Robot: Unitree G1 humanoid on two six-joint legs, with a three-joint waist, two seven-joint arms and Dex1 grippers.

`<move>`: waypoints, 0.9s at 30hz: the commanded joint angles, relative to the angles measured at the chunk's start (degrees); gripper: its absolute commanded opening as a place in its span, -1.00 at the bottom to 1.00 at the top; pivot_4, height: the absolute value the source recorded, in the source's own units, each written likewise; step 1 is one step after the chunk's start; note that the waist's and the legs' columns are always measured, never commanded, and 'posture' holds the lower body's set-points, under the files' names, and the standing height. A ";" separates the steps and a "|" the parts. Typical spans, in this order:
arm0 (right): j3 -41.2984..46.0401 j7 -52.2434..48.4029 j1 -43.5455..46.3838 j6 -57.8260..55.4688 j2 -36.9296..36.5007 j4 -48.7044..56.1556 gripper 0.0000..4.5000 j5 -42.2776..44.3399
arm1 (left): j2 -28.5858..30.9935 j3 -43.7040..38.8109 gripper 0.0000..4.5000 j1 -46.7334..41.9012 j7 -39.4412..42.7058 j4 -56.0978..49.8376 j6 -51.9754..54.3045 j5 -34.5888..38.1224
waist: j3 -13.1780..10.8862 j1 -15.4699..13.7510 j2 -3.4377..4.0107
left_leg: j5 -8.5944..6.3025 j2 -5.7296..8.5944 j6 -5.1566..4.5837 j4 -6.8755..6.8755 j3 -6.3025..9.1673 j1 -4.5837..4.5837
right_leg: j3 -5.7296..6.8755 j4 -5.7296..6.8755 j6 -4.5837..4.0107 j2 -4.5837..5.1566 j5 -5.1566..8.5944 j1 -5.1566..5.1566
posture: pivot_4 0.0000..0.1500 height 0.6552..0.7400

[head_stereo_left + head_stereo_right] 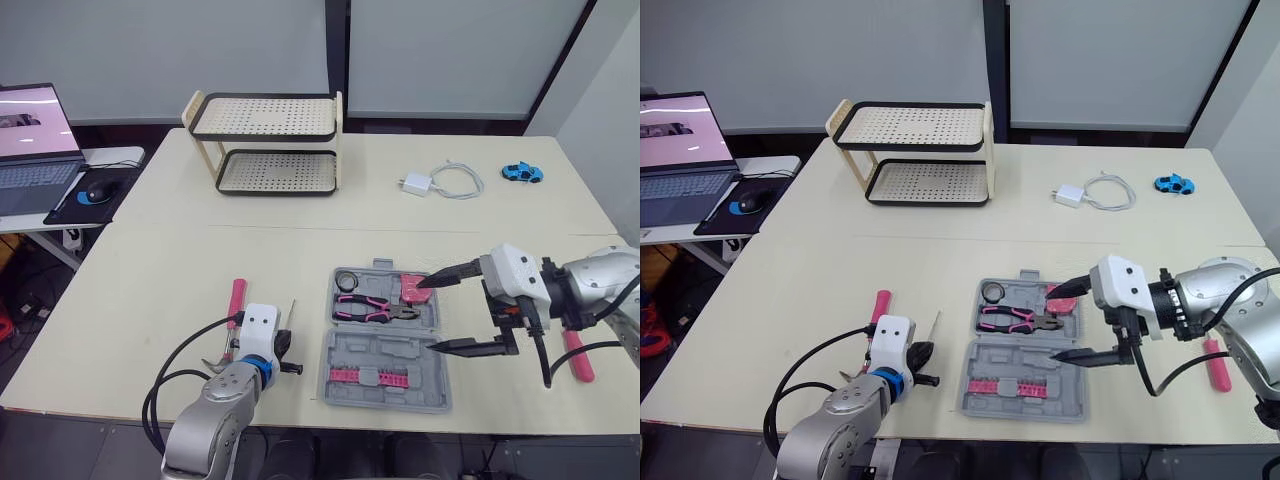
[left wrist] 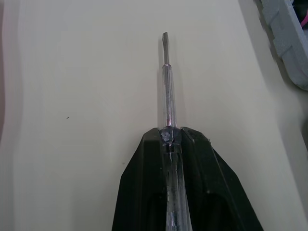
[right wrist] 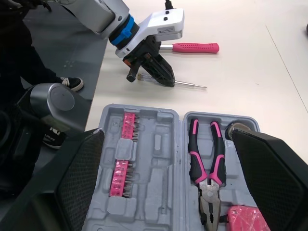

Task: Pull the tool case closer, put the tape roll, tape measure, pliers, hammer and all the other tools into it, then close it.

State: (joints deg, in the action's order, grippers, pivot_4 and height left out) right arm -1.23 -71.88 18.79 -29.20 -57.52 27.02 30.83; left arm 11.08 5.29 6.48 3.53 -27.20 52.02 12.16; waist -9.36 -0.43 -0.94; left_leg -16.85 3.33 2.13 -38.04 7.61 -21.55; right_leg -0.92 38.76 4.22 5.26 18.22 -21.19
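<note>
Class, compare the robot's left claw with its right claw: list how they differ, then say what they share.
The left claw is shut on a screwdriver; the right claw is open and holds nothing. The left claw is over bare table beside the case; the right claw reaches over the case's right side. Both have two black fingers.

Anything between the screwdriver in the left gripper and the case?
Nothing visible. The left gripper holds the screwdriver beside the case's left edge, bare table between. The right gripper hangs open over the case's right side.
</note>
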 commanded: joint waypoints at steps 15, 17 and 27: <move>2.43 2.10 1.43 0.86 0.25 0.42 1.00 -0.39 | 11.52 -8.21 -0.93 -1.60 11.28 -11.25 0.71 4.79 | -0.02 0.27 -0.03 | 0.10 -0.03 0.18 0.01 0.01 -0.17 | 0.00 0.01 0.00 -0.01 0.00 -0.19 | 1.00 1.00; 3.28 3.14 0.68 0.34 -0.01 0.98 1.00 -0.06 | 16.08 -9.37 -0.93 -2.63 16.56 -12.25 -1.60 6.49 | -0.02 0.34 -0.03 | 0.12 -0.03 0.20 0.01 0.02 -0.19 | 0.01 0.00 0.00 -0.01 0.00 -0.20 | 1.00 1.00; 9.68 8.76 -8.25 -5.31 -2.94 7.65 1.00 0.34 | 36.89 -3.75 -0.93 -14.33 50.40 -4.23 -18.93 11.17 | -0.07 0.40 0.05 | 0.09 -0.03 0.16 0.05 0.07 -0.26 | 0.09 -0.14 -0.01 -0.01 0.00 -0.18 | 1.00 1.00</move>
State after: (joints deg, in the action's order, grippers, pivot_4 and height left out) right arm 5.80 -64.23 11.06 -33.65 -59.61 32.09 30.44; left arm 47.14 0.31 -6.30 50.11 -32.23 35.67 22.80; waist -9.44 -0.02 -0.89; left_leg -16.79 3.30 2.24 -37.98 7.66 -21.80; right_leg -0.86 38.62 4.21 5.25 18.22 -21.37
